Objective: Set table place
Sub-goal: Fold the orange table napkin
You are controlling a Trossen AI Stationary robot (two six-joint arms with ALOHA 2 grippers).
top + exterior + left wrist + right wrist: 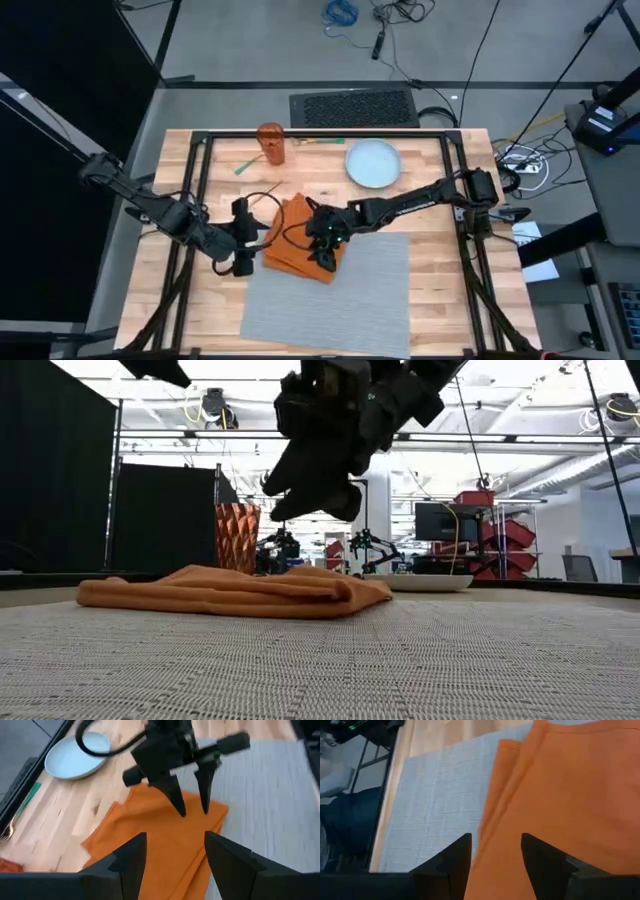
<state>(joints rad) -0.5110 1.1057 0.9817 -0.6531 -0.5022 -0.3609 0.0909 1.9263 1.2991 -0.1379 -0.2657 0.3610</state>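
Napkin: we found it overlapping the placemat's left far corner.
Plate: we saw it behind the placemat.

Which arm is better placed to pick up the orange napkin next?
Right, probably. The right gripper hangs open directly above the folded orange napkin, which overlaps the grey placemat. The left gripper, also open, sits beside the napkin's edge, not over it.

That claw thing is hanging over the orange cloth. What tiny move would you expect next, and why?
Probably the right pincer drops straight down and pinches the orange napkin. It hangs open just above the cloth, which lies folded, partly over the grey placemat edge. The left pincer waits open beside it.
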